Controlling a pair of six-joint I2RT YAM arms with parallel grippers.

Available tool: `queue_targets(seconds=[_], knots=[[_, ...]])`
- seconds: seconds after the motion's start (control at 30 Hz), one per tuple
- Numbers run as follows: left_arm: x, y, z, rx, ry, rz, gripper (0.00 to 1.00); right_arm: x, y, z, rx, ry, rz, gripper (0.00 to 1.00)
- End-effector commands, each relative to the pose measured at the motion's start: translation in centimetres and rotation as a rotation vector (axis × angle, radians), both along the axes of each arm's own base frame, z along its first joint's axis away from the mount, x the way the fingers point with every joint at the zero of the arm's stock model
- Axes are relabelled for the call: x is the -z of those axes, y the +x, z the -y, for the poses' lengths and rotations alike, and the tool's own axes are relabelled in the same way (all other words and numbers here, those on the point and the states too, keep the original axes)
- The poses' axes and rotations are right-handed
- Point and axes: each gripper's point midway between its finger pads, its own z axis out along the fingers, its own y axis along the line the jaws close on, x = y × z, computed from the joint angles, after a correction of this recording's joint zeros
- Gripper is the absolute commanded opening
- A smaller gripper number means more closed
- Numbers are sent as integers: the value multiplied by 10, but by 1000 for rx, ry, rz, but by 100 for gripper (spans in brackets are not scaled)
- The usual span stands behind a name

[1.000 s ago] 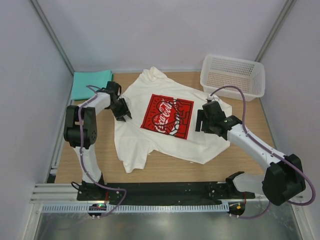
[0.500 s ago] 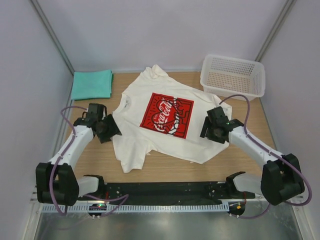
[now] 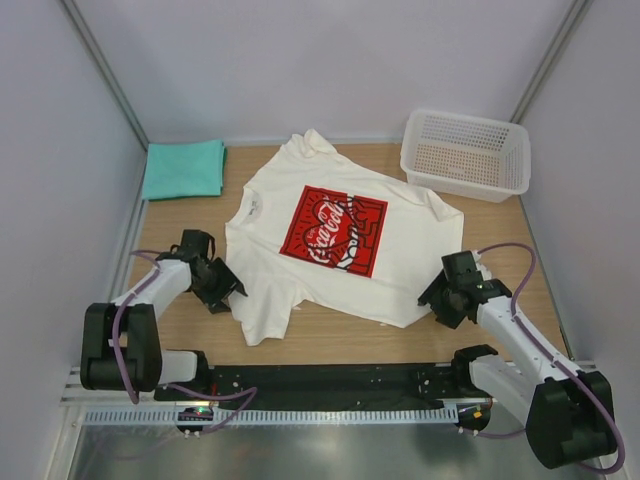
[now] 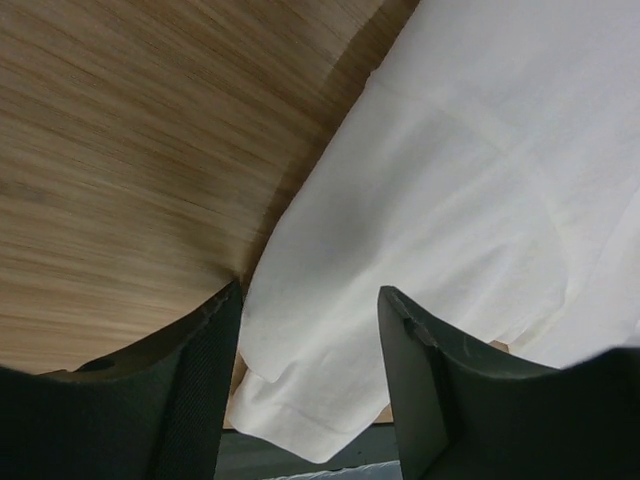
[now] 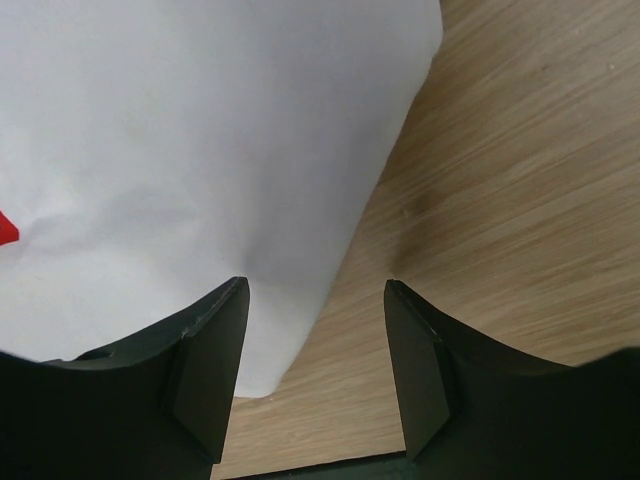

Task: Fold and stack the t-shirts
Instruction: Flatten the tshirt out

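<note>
The white t-shirt (image 3: 330, 250) with a red print lies spread flat on the wooden table (image 3: 520, 250). The teal-green t-shirt (image 3: 184, 168) lies folded at the back left. My left gripper (image 3: 226, 291) is open and empty, just above the shirt's near left edge; the left wrist view shows the white cloth (image 4: 430, 200) between its fingers (image 4: 205, 370). My right gripper (image 3: 437, 298) is open and empty at the shirt's near right edge; the right wrist view shows the cloth edge (image 5: 200, 170) beside bare wood (image 5: 500, 200).
A white plastic mesh basket (image 3: 466, 153) stands at the back right. White walls enclose the table on three sides. A black rail (image 3: 330, 378) runs along the near edge between the arm bases.
Both arms have drawn back toward the near edge. The left gripper moved from the shirt's left shoulder to its near left edge, the right gripper from its right side to its near right edge.
</note>
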Motion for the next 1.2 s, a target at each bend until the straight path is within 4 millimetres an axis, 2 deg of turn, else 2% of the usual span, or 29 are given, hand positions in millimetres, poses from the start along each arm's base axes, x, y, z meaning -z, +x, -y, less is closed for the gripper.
queue_targets(seconds=[0.0, 0.07, 0.1, 0.17, 0.33, 0.37, 0.4, 0.47, 0.5, 0.57, 0.6, 0.63, 0.67, 0.7, 0.77, 0.8, 0.83, 0.87, 0.9, 0.93, 0.97, 1.0, 1.03, 1.07, 1.1, 1.13, 1.17], knots=[[6, 9, -1, -47, -10, 26, 56, 2, 0, -5, 31, 45, 17, 61], [12, 7, -1, -45, -14, 6, 52, 9, -3, -7, 26, 57, 5, 61], [13, 6, 0, -46, -22, 0, 44, 11, -4, -7, 24, 53, -4, 60], [15, 5, 1, -43, -33, -5, 38, 13, -3, -6, 16, 46, -2, 57], [5, 12, 0, -53, -45, 40, 9, 15, 2, -8, -20, 43, -1, 27], [-2, 14, 0, -44, -45, 65, 0, 14, 3, -9, -43, 39, 0, 17], [-8, 16, -2, -38, -37, 76, 0, 9, 7, -10, -52, 38, 11, 13], [-24, 16, -11, -22, 20, 103, 0, 3, 2, -15, -106, 54, -3, 6], [-39, 19, -22, -52, 50, 155, 0, -7, 6, -17, -125, 57, 10, 1], [-54, 12, -33, -63, 110, 175, 0, -16, -7, -18, -159, 58, -33, 1], [-60, 8, -36, -60, 125, 169, 0, -30, -6, -23, -199, 76, -27, 1], [-66, 8, -32, -49, 109, 165, 0, -32, -17, -24, -222, 80, -76, 1], [-68, 8, -31, -43, 101, 167, 0, -37, -18, -26, -245, 85, -83, 1], [-71, 11, -29, -41, 89, 179, 0, -49, -12, -29, -263, 92, -61, 1], [-82, 33, -20, -15, 38, 251, 0, -57, 2, -35, -315, 100, -33, 1], [-86, 43, -18, -15, 28, 273, 0, -70, 19, -37, -329, 91, 8, 1], [-96, 67, -14, -10, 16, 321, 0, -76, 41, -38, -354, 70, 61, 1], [-103, 82, -11, -5, 3, 351, 0, -63, 56, -41, -363, 78, 2, 1], [-124, 108, -1, 24, -2, 409, 0, -78, 87, -43, -359, 89, 57, 5], [-109, 125, 11, 66, -7, 360, 0, -77, 110, -50, -386, 119, 83, 10], [-103, 140, 18, 98, -6, 340, 0, -54, 126, -53, -395, 135, 12, 24], [-125, 165, 25, 123, -10, 368, 0, -68, 158, -58, -415, 138, 56, 32], [-101, 176, 32, 138, -25, 282, 3, -65, 161, -56, -446, 119, 8, 36], [-108, 186, 37, 147, -48, 285, 17, -70, 183, -58, -463, 109, 11, 44], [-125, 199, 38, 152, -48, 325, 25, -75, 186, -57, -478, 97, 7, 45], [-128, 200, 36, 156, -34, 328, 35, -79, 183, -54, -487, 79, -8, 47], [-139, 200, 34, 162, -22, 367, 52, -84, 184, -47, -489, 40, 5, 50]])
